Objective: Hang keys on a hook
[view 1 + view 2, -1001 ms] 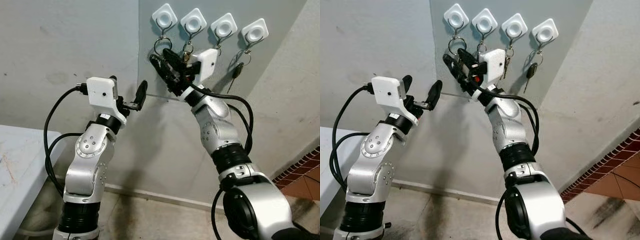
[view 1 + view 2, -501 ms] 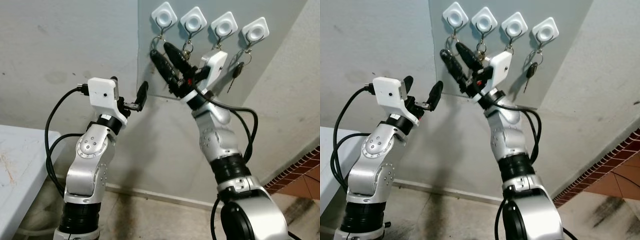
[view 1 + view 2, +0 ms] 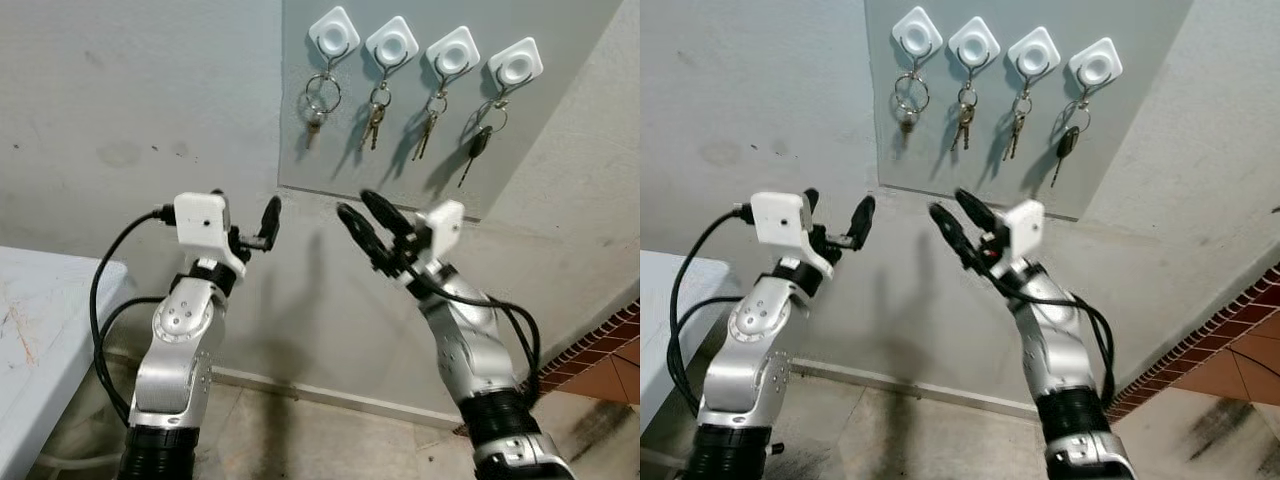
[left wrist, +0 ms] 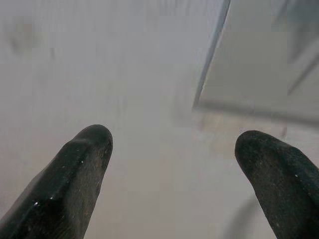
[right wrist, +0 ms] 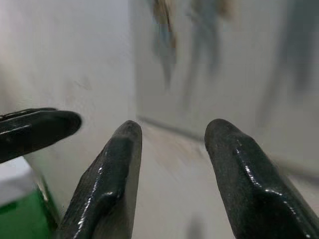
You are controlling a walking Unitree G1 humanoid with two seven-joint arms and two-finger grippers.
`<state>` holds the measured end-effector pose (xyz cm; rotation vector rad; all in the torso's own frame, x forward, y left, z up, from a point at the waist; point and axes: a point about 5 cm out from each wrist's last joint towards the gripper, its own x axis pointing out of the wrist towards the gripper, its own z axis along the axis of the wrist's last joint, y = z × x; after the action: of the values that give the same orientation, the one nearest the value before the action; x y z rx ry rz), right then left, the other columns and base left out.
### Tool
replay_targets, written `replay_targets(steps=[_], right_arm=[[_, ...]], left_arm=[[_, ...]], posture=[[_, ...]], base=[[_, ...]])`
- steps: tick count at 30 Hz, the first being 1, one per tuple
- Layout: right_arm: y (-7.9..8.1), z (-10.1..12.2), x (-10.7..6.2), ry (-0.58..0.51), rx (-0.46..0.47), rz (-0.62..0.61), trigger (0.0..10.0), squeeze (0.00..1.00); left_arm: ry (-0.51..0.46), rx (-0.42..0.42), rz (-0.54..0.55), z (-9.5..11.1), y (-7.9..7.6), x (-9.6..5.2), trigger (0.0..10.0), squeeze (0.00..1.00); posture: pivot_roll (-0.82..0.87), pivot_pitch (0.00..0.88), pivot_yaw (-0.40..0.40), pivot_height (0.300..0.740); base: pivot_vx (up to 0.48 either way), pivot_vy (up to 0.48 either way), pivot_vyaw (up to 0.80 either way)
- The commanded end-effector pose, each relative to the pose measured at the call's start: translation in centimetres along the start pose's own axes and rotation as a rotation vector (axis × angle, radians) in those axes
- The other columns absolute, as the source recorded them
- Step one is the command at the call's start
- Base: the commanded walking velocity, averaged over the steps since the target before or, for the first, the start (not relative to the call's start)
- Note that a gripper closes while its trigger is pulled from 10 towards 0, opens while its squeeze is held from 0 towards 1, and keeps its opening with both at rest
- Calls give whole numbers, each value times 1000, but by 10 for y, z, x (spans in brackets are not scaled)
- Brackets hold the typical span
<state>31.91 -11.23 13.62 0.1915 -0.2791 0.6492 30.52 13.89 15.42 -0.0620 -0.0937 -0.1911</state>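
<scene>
Four white hooks (image 3: 334, 32) in a row on a grey panel (image 3: 560, 130) up on the wall, each w/ keys hanging. Key ring (image 3: 321, 98) on the leftmost hook, small key dangling under it. Two key bunches (image 3: 374, 117) on the middle hooks, black-headed key (image 3: 478, 146) on the far-right one.

Right gripper (image 3: 366, 218) raised below the panel, fingers pointing up toward the hooks but well apart from the keys. Jaws moderately open, holding nothing, touching nothing. Same in right wrist view: two black fingers (image 5: 112, 174) parted w/ bare wall between them, keys a blur beyond.

Left gripper (image 3: 264, 222) held up at about the same height, just to the left of the right one, not touching it. Jaws spread wide in left wrist view, fingertips (image 4: 92, 144) far apart, empty, wall and panel's lower corner ahead.

White table (image 3: 40, 330) edge at lower left, near the left arm. Brick strip (image 3: 615, 345) at lower right.
</scene>
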Motion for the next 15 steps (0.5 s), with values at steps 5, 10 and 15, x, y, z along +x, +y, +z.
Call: replay_targets(steps=[5, 10, 15], right_arm=[[-17, -29, -30, 118, -18, -156, 10000, 0], [-23, -63, -60, 267, -5, -297, 10000, 0], [-24, -86, -81, 384, 13, -381, 10000, 0]], left_arm=[[131, -15, 74, -50, 14, -8, 10000, 0], [294, -23, 133, -102, 25, -24, 10000, 0], [387, -40, 159, -130, 28, -37, 10000, 0]], posture=[[-3, 17, -46, 740], [-10, 0, -21, 740], [-15, 0, -3, 740]], base=[[0, 0, 0], [0, 0, 0], [0, 0, 0]])
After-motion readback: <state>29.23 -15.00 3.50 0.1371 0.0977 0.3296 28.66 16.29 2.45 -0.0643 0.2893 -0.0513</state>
